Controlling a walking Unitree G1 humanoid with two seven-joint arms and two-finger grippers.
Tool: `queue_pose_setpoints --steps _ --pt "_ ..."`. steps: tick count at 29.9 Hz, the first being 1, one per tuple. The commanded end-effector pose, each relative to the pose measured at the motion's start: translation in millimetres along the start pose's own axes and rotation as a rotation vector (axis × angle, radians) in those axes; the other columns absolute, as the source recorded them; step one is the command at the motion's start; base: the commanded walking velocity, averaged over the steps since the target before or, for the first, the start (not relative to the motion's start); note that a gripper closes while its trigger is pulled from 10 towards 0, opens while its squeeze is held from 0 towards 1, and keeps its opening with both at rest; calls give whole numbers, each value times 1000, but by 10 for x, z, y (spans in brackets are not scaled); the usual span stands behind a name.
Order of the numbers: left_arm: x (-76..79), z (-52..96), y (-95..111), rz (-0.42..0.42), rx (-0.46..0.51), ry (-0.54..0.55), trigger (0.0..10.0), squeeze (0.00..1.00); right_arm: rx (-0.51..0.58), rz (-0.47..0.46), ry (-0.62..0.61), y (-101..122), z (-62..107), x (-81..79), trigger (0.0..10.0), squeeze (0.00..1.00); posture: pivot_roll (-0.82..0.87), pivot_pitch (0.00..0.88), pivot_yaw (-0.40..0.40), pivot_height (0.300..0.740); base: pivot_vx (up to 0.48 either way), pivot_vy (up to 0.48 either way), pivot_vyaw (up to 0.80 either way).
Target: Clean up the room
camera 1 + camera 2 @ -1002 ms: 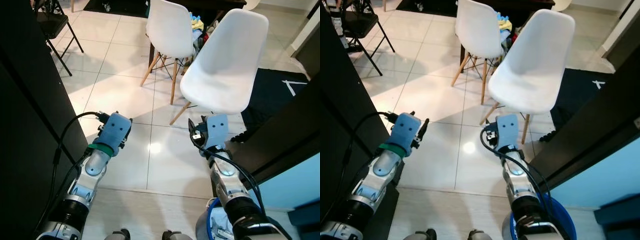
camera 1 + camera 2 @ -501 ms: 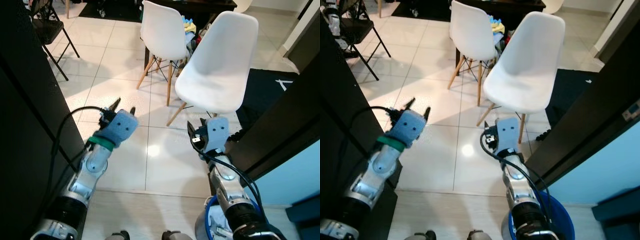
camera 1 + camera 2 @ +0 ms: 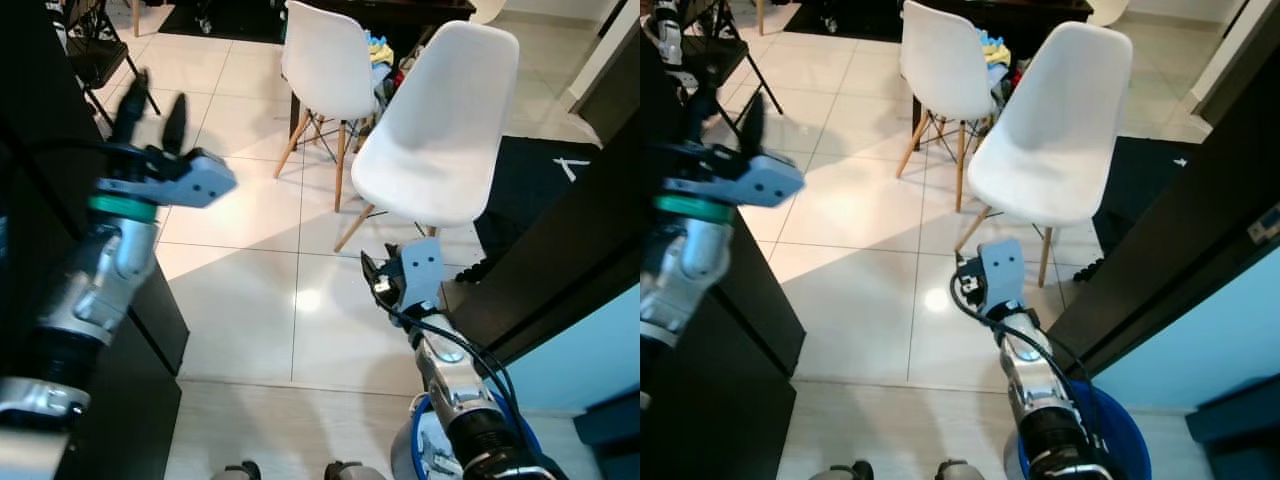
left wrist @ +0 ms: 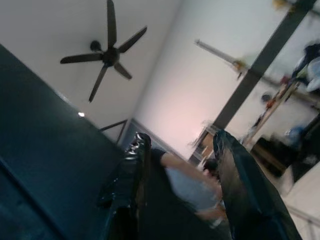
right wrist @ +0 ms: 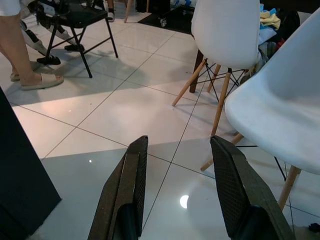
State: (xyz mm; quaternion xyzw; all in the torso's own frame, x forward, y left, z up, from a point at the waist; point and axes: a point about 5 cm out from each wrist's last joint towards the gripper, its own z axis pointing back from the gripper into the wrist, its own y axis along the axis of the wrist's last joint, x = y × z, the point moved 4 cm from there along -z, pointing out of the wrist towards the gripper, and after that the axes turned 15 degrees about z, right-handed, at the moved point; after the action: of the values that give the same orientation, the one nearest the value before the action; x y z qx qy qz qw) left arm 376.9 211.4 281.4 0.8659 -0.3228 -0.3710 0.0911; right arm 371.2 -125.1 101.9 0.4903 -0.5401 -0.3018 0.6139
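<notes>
Left gripper (image 3: 155, 100): upper left, raised, our fingers apart, empty.
Right gripper (image 5: 180, 200): low centre, fingers apart over the floor (image 3: 250, 310).
Chairs (image 3: 440, 130): two white, upper centre.
Bucket (image 3: 1130, 450): blue, lower right.

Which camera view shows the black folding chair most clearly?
The right wrist view: the black folding chair shows its seat and crossed legs, with a person's legs beside it. Both eye views catch just part of it at their top left corner.
</notes>
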Motion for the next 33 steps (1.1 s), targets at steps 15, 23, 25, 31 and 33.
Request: queue_pose_setpoints --steps 15,23,25,31,33 --pt "-695 225 -894 -182 -421 322 10000 0 -19 -22 -11 -32 20 24 10000 0 -70 60 43 740 0 0 0" --pt "-518 38 -588 -248 -189 194 10000 0 -20 -20 -14 -26 7 46 10000 0 -64 57 41 740 0 0 0" --pt "-439 12 -472 -233 -121 168 10000 0 -18 -20 -15 -19 1 48 10000 0 -64 55 41 740 0 0 0" --pt "-379 8 -399 -196 -91 181 10000 0 -16 -19 -12 -13 -6 44 10000 0 -64 52 38 740 0 0 0" --pt "-374 8 -412 -197 -96 180 10000 0 -17 -18 -10 -14 -6 43 10000 0 -64 52 38 740 0 0 0"
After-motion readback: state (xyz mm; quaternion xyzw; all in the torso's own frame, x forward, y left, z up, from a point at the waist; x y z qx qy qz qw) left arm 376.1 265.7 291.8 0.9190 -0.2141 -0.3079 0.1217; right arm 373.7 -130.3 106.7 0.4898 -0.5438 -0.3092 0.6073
